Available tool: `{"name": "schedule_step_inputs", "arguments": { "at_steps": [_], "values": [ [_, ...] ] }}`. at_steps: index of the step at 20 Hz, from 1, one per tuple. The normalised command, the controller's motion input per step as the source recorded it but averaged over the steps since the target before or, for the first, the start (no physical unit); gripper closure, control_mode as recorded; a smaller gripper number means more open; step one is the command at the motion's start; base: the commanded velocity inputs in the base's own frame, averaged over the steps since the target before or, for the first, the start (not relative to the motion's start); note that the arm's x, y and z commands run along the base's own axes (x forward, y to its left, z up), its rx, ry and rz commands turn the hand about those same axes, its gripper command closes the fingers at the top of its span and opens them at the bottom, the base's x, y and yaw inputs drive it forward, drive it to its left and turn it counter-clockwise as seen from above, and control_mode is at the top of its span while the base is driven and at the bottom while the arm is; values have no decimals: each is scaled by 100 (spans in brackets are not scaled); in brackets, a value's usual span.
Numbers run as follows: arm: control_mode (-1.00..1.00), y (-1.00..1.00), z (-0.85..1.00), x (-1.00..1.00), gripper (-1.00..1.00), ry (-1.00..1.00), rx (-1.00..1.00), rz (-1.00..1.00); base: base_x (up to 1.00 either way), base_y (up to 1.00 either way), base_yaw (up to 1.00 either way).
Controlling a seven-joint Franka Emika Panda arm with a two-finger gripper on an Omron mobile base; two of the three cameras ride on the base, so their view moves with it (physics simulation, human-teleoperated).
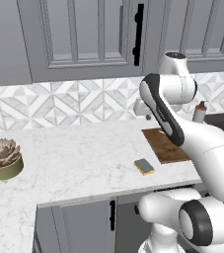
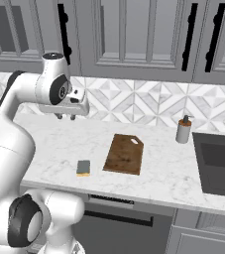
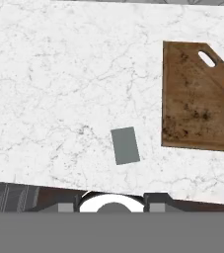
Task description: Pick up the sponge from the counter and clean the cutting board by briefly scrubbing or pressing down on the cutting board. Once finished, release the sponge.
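The sponge (image 2: 83, 167) lies flat near the front edge of the white marble counter (image 2: 158, 181), grey-green top up; it also shows in the hand view (image 3: 125, 145) and the left base view (image 1: 144, 166). The dark brown cutting board (image 2: 124, 154) rests just to its right, apart from it, with its handle hole toward the wall (image 3: 196, 99). In the left base view my arm covers part of the board (image 1: 164, 143). My gripper (image 2: 66, 117) hangs open and empty well above the counter, behind and left of the sponge, pointing down.
A soap dispenser (image 2: 184, 130) stands right of the board beside the dark sink (image 2: 218, 163). A potted succulent (image 1: 4, 158) sits far left on the counter. Grey wall cabinets (image 2: 134, 34) hang above the tiled backsplash.
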Motion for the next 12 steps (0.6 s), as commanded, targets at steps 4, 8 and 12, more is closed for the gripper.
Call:
{"name": "schedule_step_inputs", "arguments": {
  "at_steps": [4, 8, 12],
  "values": [
    [-100, 0, -20, -18, -100, 0, 0, 0, 0, 0, 0],
    [-100, 0, -50, -14, -100, 0, 0, 0, 0, 0, 0],
    [-100, 0, -54, -10, -100, 0, 0, 0, 0, 0, 0]
  ]
}}
